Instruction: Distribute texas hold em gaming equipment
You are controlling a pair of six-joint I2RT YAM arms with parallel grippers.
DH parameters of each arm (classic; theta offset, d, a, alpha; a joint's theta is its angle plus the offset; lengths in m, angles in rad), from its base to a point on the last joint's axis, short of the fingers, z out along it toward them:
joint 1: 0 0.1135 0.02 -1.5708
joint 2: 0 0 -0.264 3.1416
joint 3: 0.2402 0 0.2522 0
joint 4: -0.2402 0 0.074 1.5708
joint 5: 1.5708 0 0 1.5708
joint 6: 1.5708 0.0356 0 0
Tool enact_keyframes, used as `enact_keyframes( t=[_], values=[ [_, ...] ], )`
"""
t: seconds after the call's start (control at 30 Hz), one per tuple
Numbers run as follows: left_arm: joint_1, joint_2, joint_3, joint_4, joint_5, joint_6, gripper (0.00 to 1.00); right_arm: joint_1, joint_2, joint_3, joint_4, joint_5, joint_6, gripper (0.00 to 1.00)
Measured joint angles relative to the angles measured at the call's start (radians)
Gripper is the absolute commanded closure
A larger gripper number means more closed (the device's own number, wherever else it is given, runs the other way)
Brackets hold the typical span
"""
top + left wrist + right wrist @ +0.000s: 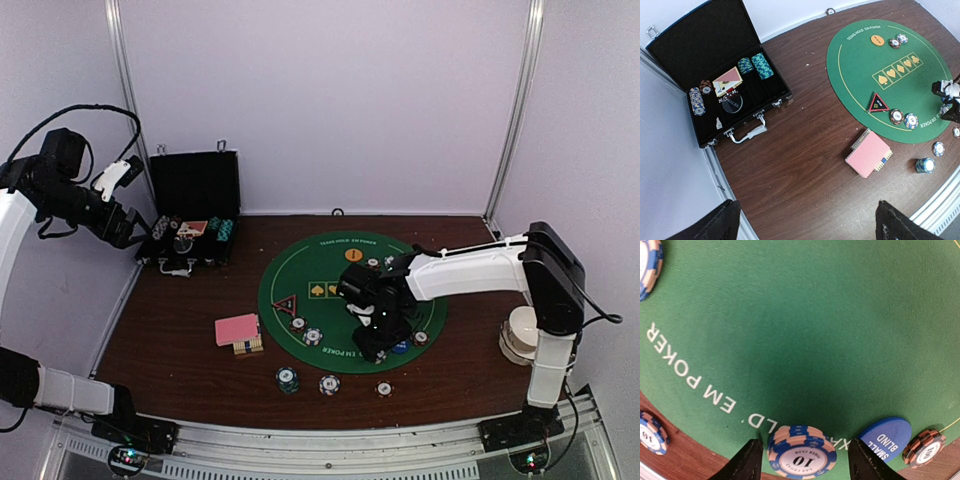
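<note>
My right gripper point(802, 462) is down on the green poker mat point(790, 315), its fingers standing either side of a short stack of blue-and-tan "10" chips point(801, 450) with a gap on each side, so it is open. A blue "small blind" button point(885, 437) and a red-brown chip point(925, 447) lie just right of it. My left gripper point(807, 225) hangs open and empty high over the bare wood. The pink-backed cards point(868, 154), the red-black triangle marker point(879, 103) and the orange button point(877, 40) lie on or beside the mat.
The open black case point(192, 215) with more chips sits at the back left. A white paper cup point(520, 335) stands by the right arm's base. Loose chip stacks point(288, 379) point(329, 384) point(384, 389) lie along the mat's near edge.
</note>
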Motion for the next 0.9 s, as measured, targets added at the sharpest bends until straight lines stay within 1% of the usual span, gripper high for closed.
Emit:
enact_keyframes(
  t=[0.13,0.23,0.47,0.6,0.67,0.9],
  values=[
    [0.0,0.0,0.0,0.0,0.0,0.0,0.02,0.008,-0.007,0.05,-0.046,0.005,-0.002,0.39],
    [0.0,0.0,0.0,-0.001,0.0,0.0,0.02,0.032,-0.023,0.118,-0.084,0.01,-0.006,0.38],
    [0.0,0.0,0.0,-0.001,0.0,0.0,0.02,0.164,-0.003,0.341,-0.114,0.002,-0.013,0.26],
    [0.0,0.0,0.0,-0.001,0.0,0.0,0.02,0.241,0.076,0.481,-0.117,-0.021,-0.036,0.23],
    [0.0,0.0,0.0,-0.001,0.0,0.001,0.02,0.27,0.122,0.526,-0.119,-0.036,-0.051,0.23],
    [0.0,0.0,0.0,-0.001,0.0,0.003,0.02,0.298,0.266,0.602,-0.141,-0.069,-0.087,0.22]
  ],
)
